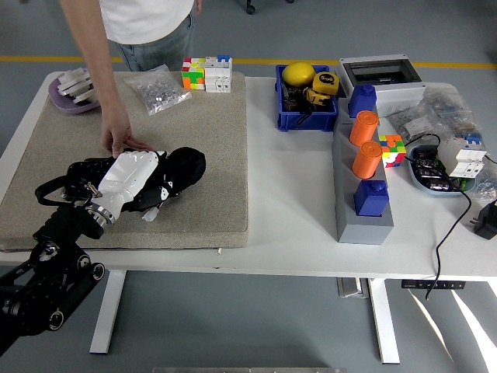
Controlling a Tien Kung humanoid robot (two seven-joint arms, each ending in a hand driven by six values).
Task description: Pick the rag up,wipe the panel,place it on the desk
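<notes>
The beige mat is mostly free toward its right edge. A person's hand is pressed beside the black panel near the mat's middle. The left hand is laid over it, clenched on the black rag.

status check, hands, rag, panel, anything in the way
Left hand on black rag, pressing it on the panel. Right hand not in view. Person's hand rests on the mat right beside the panel.
</notes>
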